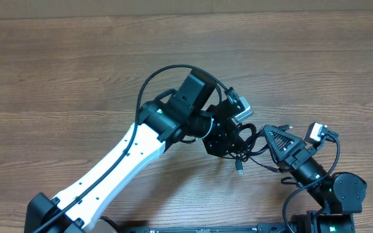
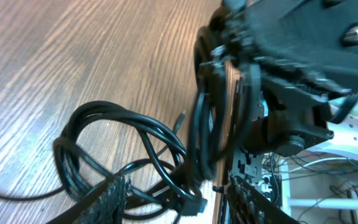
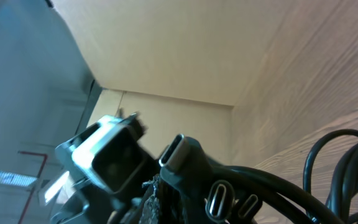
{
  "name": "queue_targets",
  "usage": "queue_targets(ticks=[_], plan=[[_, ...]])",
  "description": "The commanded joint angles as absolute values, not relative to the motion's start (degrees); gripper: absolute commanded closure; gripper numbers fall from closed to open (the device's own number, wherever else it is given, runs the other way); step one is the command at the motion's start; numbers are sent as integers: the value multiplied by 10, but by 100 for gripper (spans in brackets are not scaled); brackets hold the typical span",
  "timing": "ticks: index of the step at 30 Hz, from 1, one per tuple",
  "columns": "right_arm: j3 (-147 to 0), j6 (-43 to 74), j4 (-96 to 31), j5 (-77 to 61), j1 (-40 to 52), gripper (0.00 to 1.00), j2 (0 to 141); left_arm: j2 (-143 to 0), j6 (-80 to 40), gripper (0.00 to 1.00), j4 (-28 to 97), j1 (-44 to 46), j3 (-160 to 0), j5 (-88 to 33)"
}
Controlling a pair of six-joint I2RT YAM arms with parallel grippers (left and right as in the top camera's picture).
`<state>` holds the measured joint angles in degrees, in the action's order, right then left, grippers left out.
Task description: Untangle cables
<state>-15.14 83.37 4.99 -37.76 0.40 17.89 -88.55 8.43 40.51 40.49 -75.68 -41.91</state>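
Observation:
The cables [image 1: 251, 150] are thin black cords bunched in a tangle between my two grippers near the table's front middle. One loose plug [image 1: 239, 170] lies just below the tangle. My left gripper [image 1: 238, 145] reaches in from the left. In the left wrist view its jaws stand apart [image 2: 179, 208], with a cord and a blue-tipped plug [image 2: 193, 204] between them and a coil [image 2: 114, 134] lying on the wood beyond. My right gripper [image 1: 271, 137] is shut at a bundle of cords, whose USB-C plugs [image 3: 180, 152] stick up past its fingers [image 3: 157, 199].
The wooden table [image 1: 76, 77] stretches left and back. A cardboard wall [image 3: 166, 56] stands behind it. The left arm's grey wrist camera [image 3: 107, 155] is close to the right gripper. Beyond the table's front edge are racks and loose wiring [image 2: 328, 174].

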Motion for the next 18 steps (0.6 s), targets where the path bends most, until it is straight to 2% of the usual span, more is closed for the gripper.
queue_targets(ticks=[1,4,9,15,18], plan=[[-166,842,60,-388,3,96,174,-903,103,44,397,420,-752,-446],[-166,842,59,-387,3,96,174,-915,103,45,394,430,-751,-446],[-166,842,59,-387,3,96,174,-929,103,62,385,434,-752,-449],[-166,842,57,-387,3,96,174,-929,103,94,380,434,-752,-449],[-166,842,55,-387,3,96,174,-929,103,96,377,434,-752,-449]])
